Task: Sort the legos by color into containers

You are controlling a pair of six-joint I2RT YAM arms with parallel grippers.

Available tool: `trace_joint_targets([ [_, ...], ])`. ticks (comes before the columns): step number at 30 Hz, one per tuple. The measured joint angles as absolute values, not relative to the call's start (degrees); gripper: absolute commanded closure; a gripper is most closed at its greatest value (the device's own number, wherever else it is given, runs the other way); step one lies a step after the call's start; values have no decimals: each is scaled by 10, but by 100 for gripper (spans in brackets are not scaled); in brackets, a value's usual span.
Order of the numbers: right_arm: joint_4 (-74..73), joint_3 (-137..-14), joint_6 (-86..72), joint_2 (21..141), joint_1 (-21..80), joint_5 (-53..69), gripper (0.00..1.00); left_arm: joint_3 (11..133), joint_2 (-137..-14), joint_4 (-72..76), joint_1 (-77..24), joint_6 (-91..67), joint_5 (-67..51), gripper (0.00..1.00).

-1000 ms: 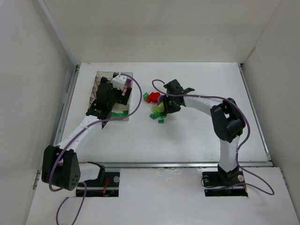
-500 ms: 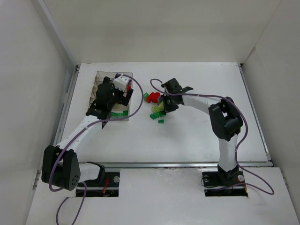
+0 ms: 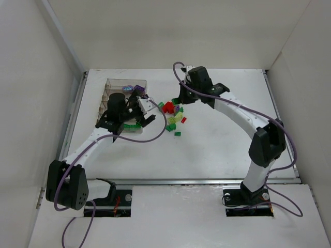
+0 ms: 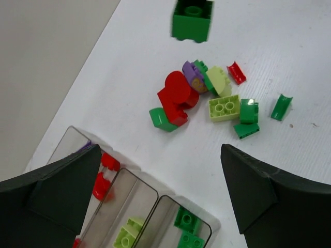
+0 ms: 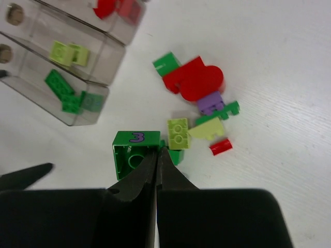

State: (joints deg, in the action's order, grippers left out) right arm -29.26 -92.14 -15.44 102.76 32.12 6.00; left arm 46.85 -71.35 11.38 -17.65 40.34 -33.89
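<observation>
My right gripper (image 5: pixel 158 150) is shut on one wall of a hollow dark green lego marked "3" (image 5: pixel 132 152), held above the table. From the left wrist view that green lego (image 4: pixel 192 20) hangs over the loose pile of legos (image 4: pixel 207 101), a mix of red, purple, lime and green. In the top view the right gripper (image 3: pixel 183 99) sits just behind the pile (image 3: pixel 173 114). My left gripper (image 3: pixel 145 109) is open and empty at the right end of the clear containers tray (image 3: pixel 116 82). Its compartments (image 4: pixel 155 194) hold red, lime and green legos.
White walls enclose the white table on three sides. A purple cable loops from each arm over the table. A small red cylinder piece (image 5: pixel 221 146) and a green curved piece (image 4: pixel 281 107) lie at the pile's edge.
The right gripper closed on the green lego and rose back away from the pile. The left gripper swung from over the tray to its right end, facing the pile.
</observation>
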Motion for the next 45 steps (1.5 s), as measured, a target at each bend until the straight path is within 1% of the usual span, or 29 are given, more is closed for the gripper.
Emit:
trace_joint_targets([
  [6, -279, -951, -166, 1016, 354, 74, 100, 458, -714, 164, -197, 439, -382, 0],
  [13, -275, -951, -178, 1016, 369, 95, 100, 457, -714, 217, -230, 438, -390, 0],
  [15, -271, -951, -179, 1016, 369, 98, 100, 457, -715, 223, -236, 435, -390, 3],
  [16, -268, -951, -180, 1016, 369, 100, 100, 457, -716, 225, -236, 434, -390, 3],
  [22, -258, -951, -180, 1016, 369, 108, 100, 458, -731, 234, -235, 427, -394, 22],
  [23, -256, -951, -180, 1016, 369, 110, 100, 458, -734, 234, -235, 425, -395, 27],
  [24, -255, -951, -180, 1016, 369, 110, 100, 458, -738, 234, -235, 422, -395, 29],
  [27, -253, -951, -180, 1016, 369, 115, 100, 459, -744, 233, -235, 419, -397, 29],
  [29, -252, -951, -180, 1016, 371, 119, 100, 462, -748, 235, -235, 415, -395, 33],
  [30, -252, -951, -178, 1016, 373, 121, 100, 463, -749, 237, -235, 414, -393, 36],
  [31, -252, -951, -177, 1016, 375, 123, 100, 464, -750, 239, -235, 411, -390, 41],
  [35, -253, -952, -173, 1016, 382, 125, 100, 470, -753, 251, -235, 402, -383, 51],
  [36, -253, -952, -173, 1016, 384, 125, 100, 470, -753, 254, -235, 400, -383, 58],
  [39, -255, -959, -168, 1018, 387, 128, 100, 470, -753, 259, -235, 395, -383, 74],
  [40, -255, -961, -167, 1018, 387, 128, 100, 470, -753, 260, -235, 393, -384, 87],
  [41, -255, -962, -166, 1018, 387, 129, 100, 470, -753, 262, -235, 392, -383, 95],
  [42, -256, -963, -164, 1018, 387, 130, 96, 471, -753, 264, -235, 389, -383, 100],
  [43, -255, -963, -163, 1018, 387, 130, 80, 471, -753, 264, -235, 389, -383, 100],
  [44, -255, -963, -162, 1018, 387, 133, 56, 471, -753, 264, -235, 386, -382, 100],
  [45, -258, -963, -157, 1019, 387, 122, 14, 471, -753, 263, -235, 385, -381, 100],
])
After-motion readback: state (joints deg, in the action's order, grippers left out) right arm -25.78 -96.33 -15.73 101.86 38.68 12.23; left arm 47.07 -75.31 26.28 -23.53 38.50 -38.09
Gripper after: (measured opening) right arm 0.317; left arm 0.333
